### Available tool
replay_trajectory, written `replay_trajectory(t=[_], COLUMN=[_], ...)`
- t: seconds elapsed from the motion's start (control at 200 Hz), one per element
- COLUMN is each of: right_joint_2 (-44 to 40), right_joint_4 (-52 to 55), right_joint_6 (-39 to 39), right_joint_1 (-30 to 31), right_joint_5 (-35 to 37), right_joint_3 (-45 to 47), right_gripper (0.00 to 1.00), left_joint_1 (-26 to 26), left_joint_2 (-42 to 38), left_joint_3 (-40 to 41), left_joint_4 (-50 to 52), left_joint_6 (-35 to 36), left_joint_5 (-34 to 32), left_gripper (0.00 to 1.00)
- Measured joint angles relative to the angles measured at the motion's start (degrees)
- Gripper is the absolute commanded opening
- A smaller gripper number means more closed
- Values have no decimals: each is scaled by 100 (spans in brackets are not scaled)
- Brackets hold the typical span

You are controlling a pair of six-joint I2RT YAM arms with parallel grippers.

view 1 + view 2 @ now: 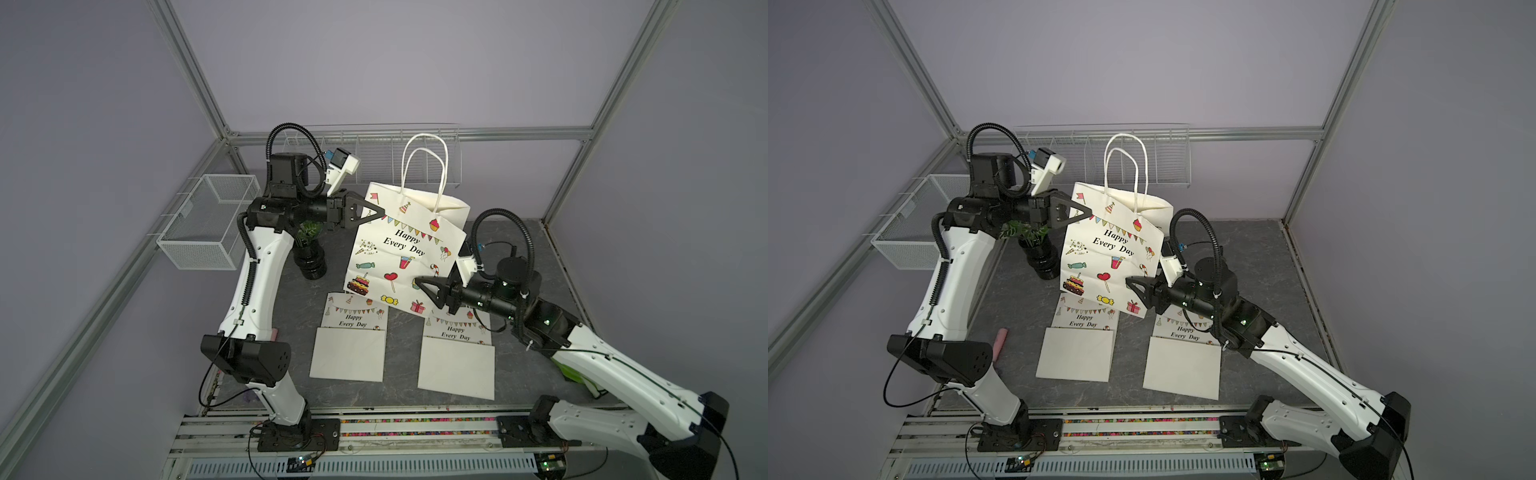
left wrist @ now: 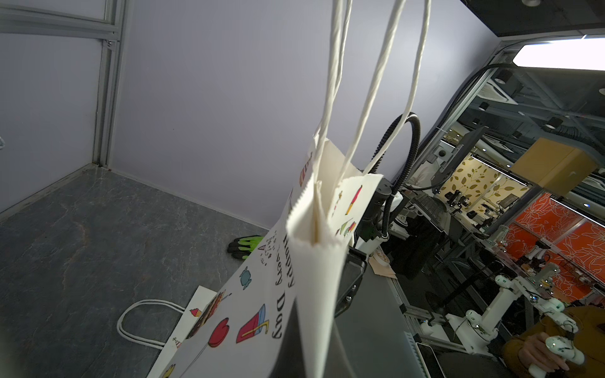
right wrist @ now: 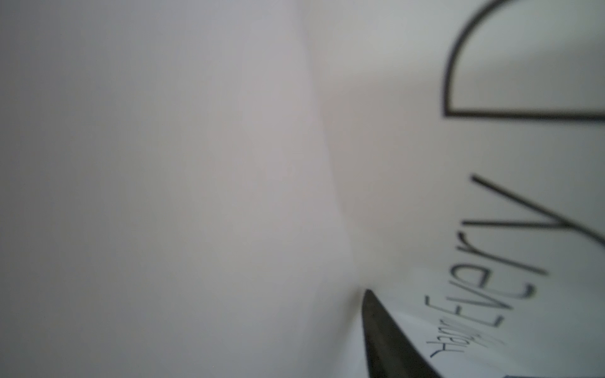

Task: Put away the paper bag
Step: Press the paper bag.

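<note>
A white paper bag [image 1: 399,253] [image 1: 1108,257] printed "Happy Every Day" hangs tilted above the table, its two cord handles standing up. My left gripper [image 1: 380,215] [image 1: 1090,214] is shut on the bag's upper left edge and holds it up. In the left wrist view the bag [image 2: 248,311] folds inward right at the jaws. My right gripper [image 1: 419,280] [image 1: 1128,280] is at the bag's lower right corner, one finger lying over the printed front. In the right wrist view one dark finger [image 3: 386,343] stands off to the side against the bag [image 3: 491,163]; paper hides the other finger.
Two folded bags [image 1: 349,345] [image 1: 457,357] lie flat on the table below the hanging one. A black vase with a plant [image 1: 309,257] stands under my left arm. A wire basket [image 1: 208,224] hangs at the left, a wire rack [image 1: 374,158] at the back. A green glove [image 2: 245,245] lies right.
</note>
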State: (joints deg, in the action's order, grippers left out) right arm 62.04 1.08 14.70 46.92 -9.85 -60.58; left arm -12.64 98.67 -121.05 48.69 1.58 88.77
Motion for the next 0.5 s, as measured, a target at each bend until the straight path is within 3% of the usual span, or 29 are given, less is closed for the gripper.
replay_trajectory(t=[0.155, 0.265, 0.5], right_joint_2=[-133, -299, -702], right_joint_4=[319, 498, 732], right_joint_6=[-345, -647, -1172], right_joint_1=[4, -7, -442], right_joint_5=[457, 846, 1139], right_joint_3=[-339, -638, -866], right_gripper=[100, 89, 89], left_joint_1=[0, 0, -2], left_joint_2=[-11, -11, -92], left_joint_3=[280, 520, 634], left_joint_4=[-17, -13, 7], left_joint_6=[68, 111, 131], left_joint_5=[-2, -7, -4], left_gripper=[4, 4, 4])
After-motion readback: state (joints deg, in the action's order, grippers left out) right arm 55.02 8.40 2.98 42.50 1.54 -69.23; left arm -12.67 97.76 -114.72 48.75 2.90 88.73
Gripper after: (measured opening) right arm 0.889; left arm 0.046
